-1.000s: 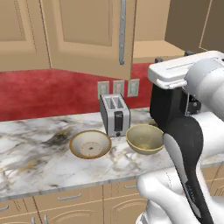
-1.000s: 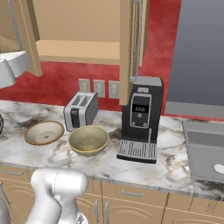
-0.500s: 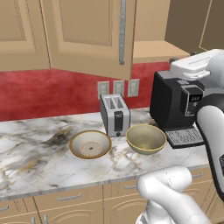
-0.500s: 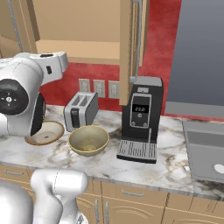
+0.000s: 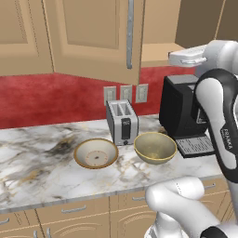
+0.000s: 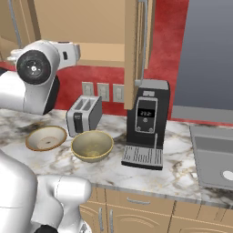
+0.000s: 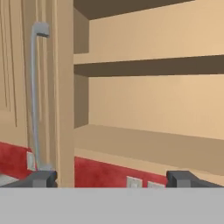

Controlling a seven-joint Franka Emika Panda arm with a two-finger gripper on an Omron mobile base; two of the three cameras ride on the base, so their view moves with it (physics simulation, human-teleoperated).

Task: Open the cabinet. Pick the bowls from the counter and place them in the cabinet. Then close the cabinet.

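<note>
The cabinet (image 5: 160, 44) stands open, its left door (image 5: 93, 37) swung out with a silver bar handle (image 5: 130, 35). The right door (image 6: 131, 50) is seen edge-on. In the hand view the bare shelves (image 7: 148, 144) lie ahead, and a door edge with its handle (image 7: 35, 96) is at the left. My gripper (image 7: 111, 179) is open with nothing between its fingertips (image 7: 41, 179). It is raised in front of the cabinet, well above the counter (image 5: 37, 172). Both bowls rest there: the shallow tan-rimmed one (image 5: 96, 153) (image 6: 46, 138) and the olive-yellow one (image 5: 155, 148) (image 6: 92, 145).
A silver toaster (image 5: 122, 122) (image 6: 84, 115) stands just behind the bowls. A black coffee machine (image 5: 183, 116) (image 6: 146, 123) is to their right, under the open right door. A grey sink (image 6: 214, 154) lies at the far right. Wall sockets (image 5: 126, 93) sit on the red backsplash.
My arm has shifted a little, with the hand still raised near the open cabinet. The bowls and doors have not moved.
</note>
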